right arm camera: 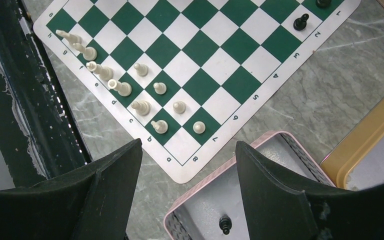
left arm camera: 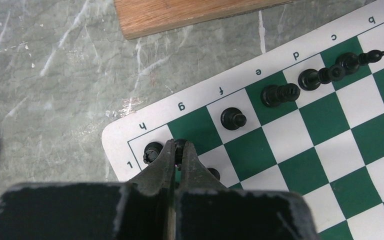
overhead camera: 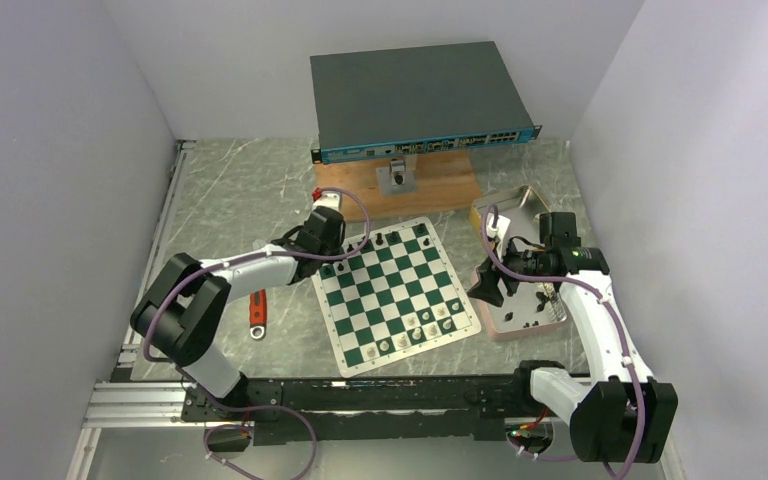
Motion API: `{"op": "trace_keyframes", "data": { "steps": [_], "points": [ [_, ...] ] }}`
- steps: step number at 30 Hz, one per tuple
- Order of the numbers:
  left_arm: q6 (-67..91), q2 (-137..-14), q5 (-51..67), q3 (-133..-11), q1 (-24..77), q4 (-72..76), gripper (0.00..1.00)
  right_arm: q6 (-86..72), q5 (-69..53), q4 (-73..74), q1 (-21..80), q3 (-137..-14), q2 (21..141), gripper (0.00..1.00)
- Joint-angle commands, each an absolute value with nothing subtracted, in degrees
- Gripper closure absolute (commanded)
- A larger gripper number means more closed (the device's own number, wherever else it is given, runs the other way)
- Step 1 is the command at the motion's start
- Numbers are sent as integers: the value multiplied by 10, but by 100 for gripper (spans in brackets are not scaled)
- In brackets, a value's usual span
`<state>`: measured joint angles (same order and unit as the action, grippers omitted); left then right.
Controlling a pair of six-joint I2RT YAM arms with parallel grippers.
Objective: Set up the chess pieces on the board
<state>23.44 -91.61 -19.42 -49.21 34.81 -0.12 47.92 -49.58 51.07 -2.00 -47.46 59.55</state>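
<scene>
Left gripper [left arm camera: 178, 150] is pinched fully closed at the h-g corner of the board [left arm camera: 325, 117]; we can't tell if it grips anything. Black chess pieces [left arm camera: 280, 94] stand along that edge row. Right gripper [right arm camera: 189, 145] gapes wide and empty over the pink tray [right arm camera: 202, 210], with several stray black pieces [right arm camera: 224, 224] inside.

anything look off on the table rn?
The board lies twisted, not square to the table edges. A red-handled wrench lies on the table left of it, nothing to do with chess. Several black chess pieces sit in the pink tray. Nothing looks spilled or broken.
</scene>
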Motion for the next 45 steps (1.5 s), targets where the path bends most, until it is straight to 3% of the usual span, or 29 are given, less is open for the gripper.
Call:
{"op": "trace_keyframes", "data": {
  "steps": [1,45],
  "points": [
    [237,-926,-176,-513,343,21,98,494,-509,518,-23,-488,597,29],
    [226,-982,-155,-550,335,9,90,498,-510,522,-23,-489,601,29]
  ]
}}
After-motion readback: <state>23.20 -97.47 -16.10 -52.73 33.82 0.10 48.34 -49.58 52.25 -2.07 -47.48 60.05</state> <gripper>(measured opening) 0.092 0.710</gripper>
